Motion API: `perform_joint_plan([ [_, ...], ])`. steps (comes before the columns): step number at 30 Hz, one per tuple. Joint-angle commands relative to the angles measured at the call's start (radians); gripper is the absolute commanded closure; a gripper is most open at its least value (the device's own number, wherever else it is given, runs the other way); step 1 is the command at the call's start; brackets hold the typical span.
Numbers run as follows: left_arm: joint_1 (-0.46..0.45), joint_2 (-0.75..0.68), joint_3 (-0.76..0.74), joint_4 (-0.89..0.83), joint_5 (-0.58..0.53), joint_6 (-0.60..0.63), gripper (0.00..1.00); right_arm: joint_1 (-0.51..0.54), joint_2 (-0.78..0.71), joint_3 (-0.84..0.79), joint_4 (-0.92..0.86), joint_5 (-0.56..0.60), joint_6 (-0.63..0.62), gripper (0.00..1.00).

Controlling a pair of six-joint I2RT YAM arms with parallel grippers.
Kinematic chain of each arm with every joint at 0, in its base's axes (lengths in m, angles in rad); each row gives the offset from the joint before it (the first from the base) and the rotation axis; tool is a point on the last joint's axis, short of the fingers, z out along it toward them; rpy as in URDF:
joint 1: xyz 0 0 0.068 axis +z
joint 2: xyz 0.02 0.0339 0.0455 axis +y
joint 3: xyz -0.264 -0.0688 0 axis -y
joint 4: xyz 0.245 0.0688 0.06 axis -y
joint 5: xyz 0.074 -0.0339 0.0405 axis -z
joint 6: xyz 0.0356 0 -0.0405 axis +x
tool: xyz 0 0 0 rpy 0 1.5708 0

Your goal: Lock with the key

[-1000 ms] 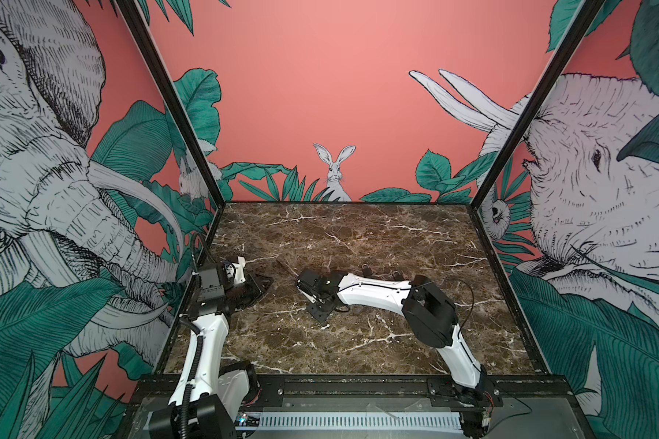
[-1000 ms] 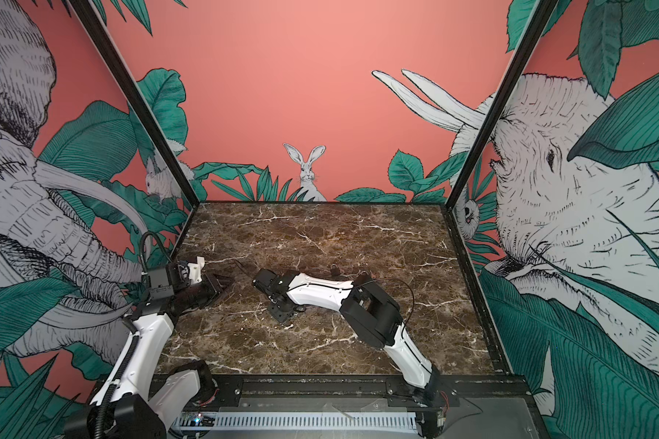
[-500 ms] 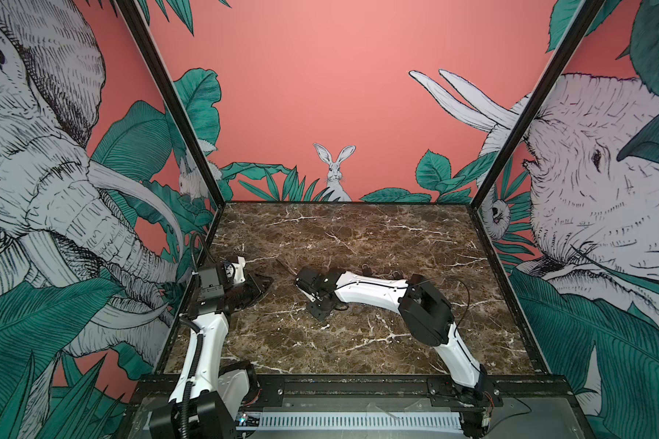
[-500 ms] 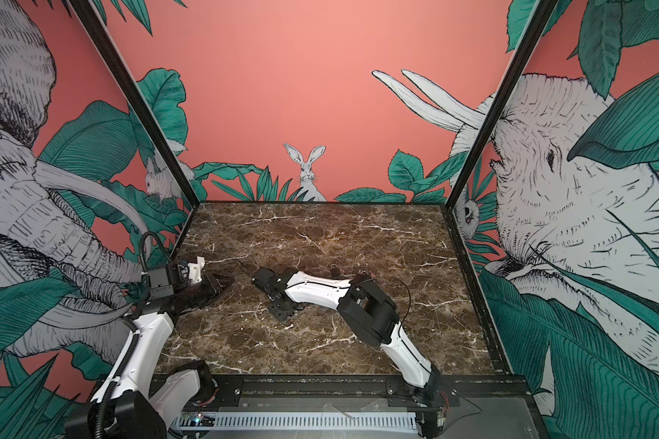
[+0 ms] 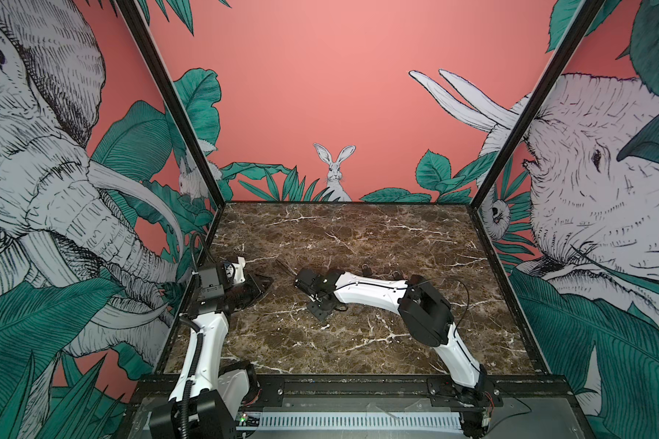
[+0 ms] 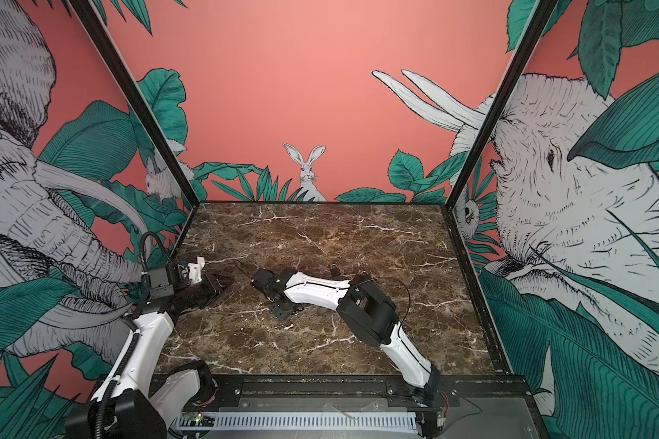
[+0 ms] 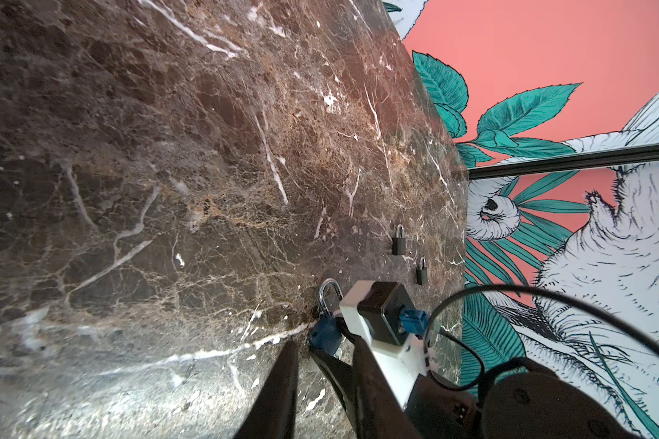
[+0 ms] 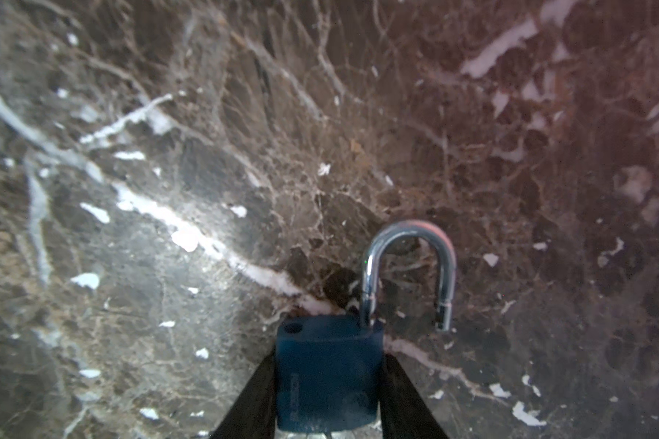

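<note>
Now we hold the blue padlock (image 8: 328, 376) by its body in the right pincer (image 8: 330, 359), shackle (image 8: 409, 232) free; left pincer (image 5: 260, 285) unclear.

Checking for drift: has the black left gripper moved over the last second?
No. The left gripper sits at the same spot by the brown marble table's left edge.

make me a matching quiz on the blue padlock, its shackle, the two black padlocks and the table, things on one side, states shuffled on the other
1 blue padlock
2 shackle
3 black padlocks
4 table

a swung open, free end out of the body
b brown marble with white veins
c gripped in the right claw
d lying loose, no claw on them

pairs: 1-c, 2-a, 3-d, 4-b
</note>
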Motion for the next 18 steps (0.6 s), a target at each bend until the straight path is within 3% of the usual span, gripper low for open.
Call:
perform_joint_plan([
  [1, 0.006, -0.007, 0.015, 0.007, 0.006, 0.012, 0.72, 0.007, 0.035, 0.029, -0.056, 0.042, 0.007, 0.57],
  [9, 0.008, 0.001, 0.018, 0.01, 0.006, 0.012, 0.72, 0.012, 0.063, 0.062, -0.088, 0.054, 0.01, 0.57],
  [18, 0.008, -0.001, 0.018, 0.007, 0.008, 0.022, 0.73, 0.012, 0.046, 0.038, -0.082, 0.055, 0.026, 0.74],
])
